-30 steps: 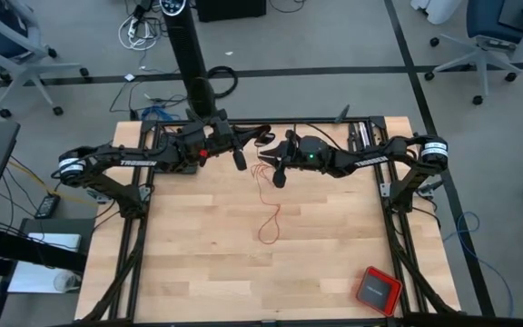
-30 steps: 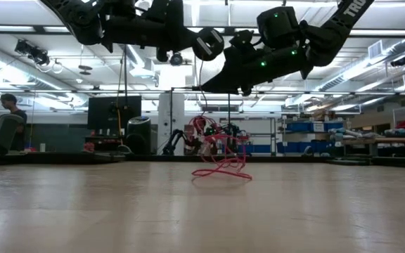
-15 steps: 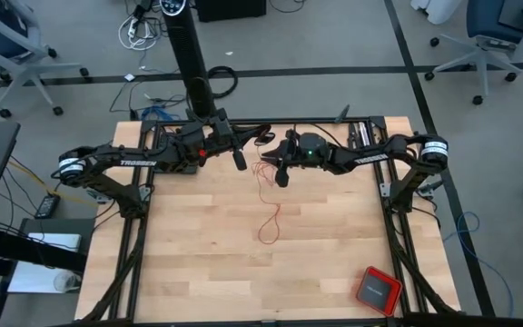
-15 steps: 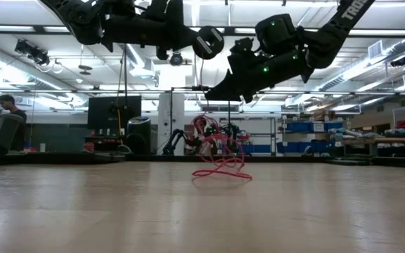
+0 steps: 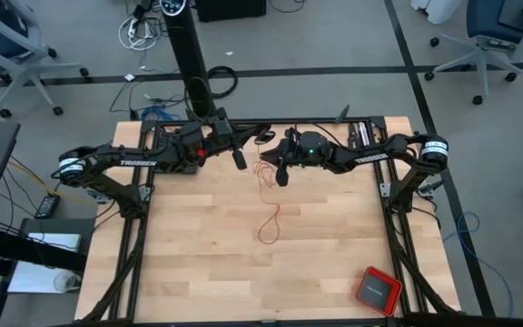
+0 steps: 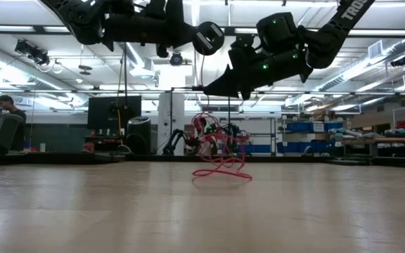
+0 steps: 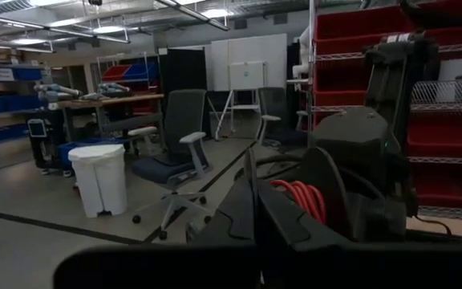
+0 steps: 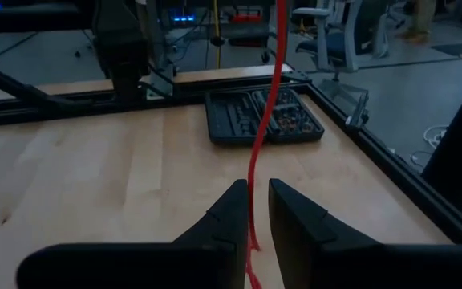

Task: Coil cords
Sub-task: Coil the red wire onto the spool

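Your right gripper hung above the tabletop's far edge, jaws narrowed around the red cord, seemingly not yet pinching. Your left gripper, shut, waited alongside. Loose loops trailed toward the table's middle. Next: pinch and wind. A dark tool case sat beyond.

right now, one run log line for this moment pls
task: coil cords | left gripper: shut, raised at table's far side | right gripper: fingers narrowly apart around red cord, grip unconfirmed | cord tail: loose loops on table
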{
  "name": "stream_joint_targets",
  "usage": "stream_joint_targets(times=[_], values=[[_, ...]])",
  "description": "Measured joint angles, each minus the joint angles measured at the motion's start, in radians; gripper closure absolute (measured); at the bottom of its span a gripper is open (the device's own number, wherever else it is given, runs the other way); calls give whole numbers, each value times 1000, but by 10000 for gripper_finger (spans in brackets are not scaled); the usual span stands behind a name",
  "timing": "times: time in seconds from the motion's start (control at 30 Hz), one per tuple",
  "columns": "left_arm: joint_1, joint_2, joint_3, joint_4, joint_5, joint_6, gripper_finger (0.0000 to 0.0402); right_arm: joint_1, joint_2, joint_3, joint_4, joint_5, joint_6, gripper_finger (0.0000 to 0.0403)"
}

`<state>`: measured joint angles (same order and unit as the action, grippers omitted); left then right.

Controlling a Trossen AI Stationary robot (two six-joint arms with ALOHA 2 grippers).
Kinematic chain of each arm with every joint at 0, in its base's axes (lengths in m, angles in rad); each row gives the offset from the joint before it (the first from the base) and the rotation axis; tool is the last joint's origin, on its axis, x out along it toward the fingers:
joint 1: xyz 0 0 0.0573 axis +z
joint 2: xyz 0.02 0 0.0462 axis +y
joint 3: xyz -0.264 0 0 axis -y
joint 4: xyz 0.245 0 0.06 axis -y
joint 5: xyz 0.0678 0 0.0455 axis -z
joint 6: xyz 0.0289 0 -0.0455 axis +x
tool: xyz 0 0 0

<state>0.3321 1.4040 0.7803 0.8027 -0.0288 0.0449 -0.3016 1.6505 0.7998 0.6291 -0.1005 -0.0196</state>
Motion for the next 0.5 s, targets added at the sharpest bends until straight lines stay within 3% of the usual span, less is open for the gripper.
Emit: stream_joint_targets(times=[0.5], values=[[-1, 1, 0, 50, 0, -4, 401, 11, 0, 0, 29, 33, -11, 353]])
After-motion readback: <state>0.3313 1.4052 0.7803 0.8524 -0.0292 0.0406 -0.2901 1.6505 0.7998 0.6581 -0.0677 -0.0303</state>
